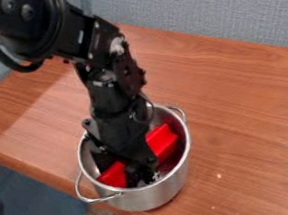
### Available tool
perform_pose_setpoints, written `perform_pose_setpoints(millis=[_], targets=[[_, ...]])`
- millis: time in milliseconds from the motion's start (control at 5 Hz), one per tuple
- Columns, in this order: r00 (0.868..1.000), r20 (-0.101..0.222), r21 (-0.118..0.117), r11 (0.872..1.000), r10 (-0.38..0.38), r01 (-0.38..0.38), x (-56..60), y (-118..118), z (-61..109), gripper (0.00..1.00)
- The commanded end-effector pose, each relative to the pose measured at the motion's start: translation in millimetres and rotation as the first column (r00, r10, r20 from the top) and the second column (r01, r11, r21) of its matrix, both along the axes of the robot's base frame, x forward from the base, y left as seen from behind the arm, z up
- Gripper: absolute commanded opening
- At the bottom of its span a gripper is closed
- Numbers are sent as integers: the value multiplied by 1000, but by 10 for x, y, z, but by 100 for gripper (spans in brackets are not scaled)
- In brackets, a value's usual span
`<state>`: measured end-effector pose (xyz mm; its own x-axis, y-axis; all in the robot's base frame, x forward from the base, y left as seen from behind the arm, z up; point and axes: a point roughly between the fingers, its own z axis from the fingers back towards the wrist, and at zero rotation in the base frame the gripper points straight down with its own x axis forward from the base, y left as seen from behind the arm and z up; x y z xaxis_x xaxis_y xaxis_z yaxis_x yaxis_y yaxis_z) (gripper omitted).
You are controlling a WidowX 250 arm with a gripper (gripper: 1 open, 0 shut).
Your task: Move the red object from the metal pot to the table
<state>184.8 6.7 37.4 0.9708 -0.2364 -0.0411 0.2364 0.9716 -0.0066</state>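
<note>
With my gripper (130, 160) down inside the metal pot (165, 185), jaws closed on the red object (165, 140) lying there, I judge the block rigid, light, smooth, best pinched across its narrow middle.

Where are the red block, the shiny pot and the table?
red block (168, 137), camera view, its upper end right of the arm
shiny pot (166, 188), camera view, front outer wall
table (239, 96), camera view, bare wood behind the pot

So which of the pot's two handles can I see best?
The handle on the pot's lower-left side, nearest the table's front edge. It sticks out clearly as a loop; the opposite one is hidden behind the rim and arm.
</note>
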Motion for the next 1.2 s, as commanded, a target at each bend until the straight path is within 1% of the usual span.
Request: perform_pose_setpoints(millis=[0, 200, 400, 600, 800, 1000], targets=[[997, 76, -18, 1000, 20, -19, 106, 29, 278, 0], [988, 148, -47, 998, 44, -37, 137, 41, 656, 0], [979, 185, -70, 995, 85, -73, 310, 144, 926, 0], [973, 203, -85, 992, 113, -98, 434, 161, 1020, 0], [978, 182, -77, 993, 98, -85, 400, 145, 821, 0], [985, 160, -65, 996, 67, -57, 373, 80, 650, 0]])
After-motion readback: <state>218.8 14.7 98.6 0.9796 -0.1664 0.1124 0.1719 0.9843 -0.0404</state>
